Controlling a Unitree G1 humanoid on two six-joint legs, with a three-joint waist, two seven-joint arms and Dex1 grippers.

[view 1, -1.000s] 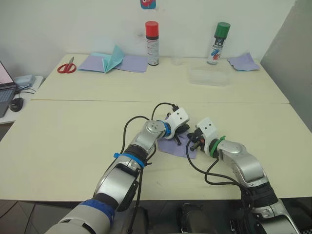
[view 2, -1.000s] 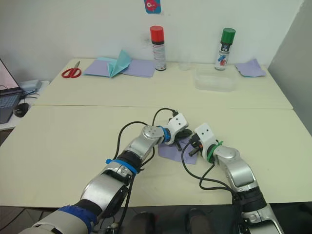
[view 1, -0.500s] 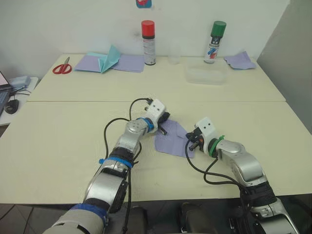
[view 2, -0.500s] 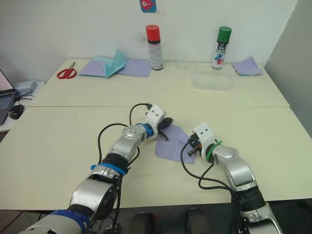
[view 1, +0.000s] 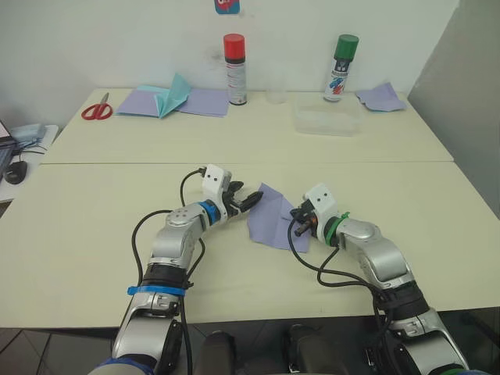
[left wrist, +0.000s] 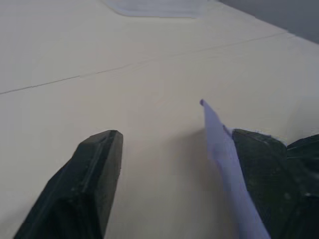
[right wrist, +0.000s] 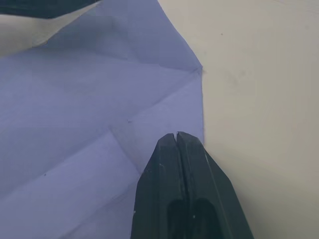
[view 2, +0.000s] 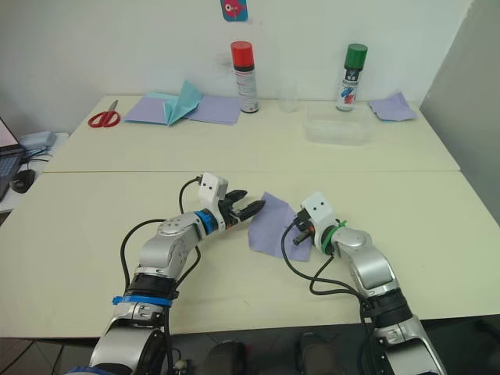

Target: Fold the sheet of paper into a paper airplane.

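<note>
One sheet of paper (view 1: 275, 220) lies on the near half of the cream table (view 1: 94, 234), between the two grippers. It is thin and lavender, partly folded, with faint crease lines running across it and overlapping flaps; one corner stands up off the tabletop beside the left gripper (view 1: 248, 201).

Two grippers flank it. The left one has its black fingers spread apart, one finger (left wrist: 264, 174) touching the raised edge of the sheet without pinching it. The right gripper (right wrist: 178, 149) has its fingers pressed together, tips resting on the sheet near its edge; whether any paper is caught between them cannot be told.

Along the far side of the table stand two spray cans, a red-capped can (view 1: 234, 69) and a green-capped can (view 1: 341, 67), with one clear plastic container (view 1: 330, 121) near the green one. One pair of red scissors (view 1: 97, 108), one teal folded paper (view 1: 173, 94) on flat lavender sheets (view 1: 205, 100), and one lavender scrap (view 1: 382, 97) lie there too.
</note>
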